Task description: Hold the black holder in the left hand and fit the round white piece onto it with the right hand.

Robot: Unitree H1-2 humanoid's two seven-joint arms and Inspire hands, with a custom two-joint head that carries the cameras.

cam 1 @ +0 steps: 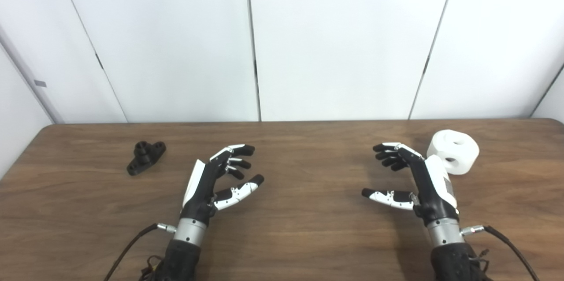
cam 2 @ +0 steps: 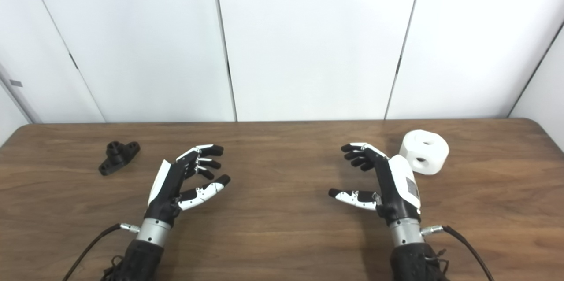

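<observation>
A small black holder lies on the brown table at the far left, apart from both hands. A round white piece with a hole on top and one in its side sits on the table at the right. My left hand is open and empty over the table, to the right of the holder. My right hand is open and empty, just left of the white piece, its back close to it. The same things show in the right eye view: holder, white piece.
The wooden table runs the full width, with its back edge against white wall panels. Black cables trail from both wrists near the front edge.
</observation>
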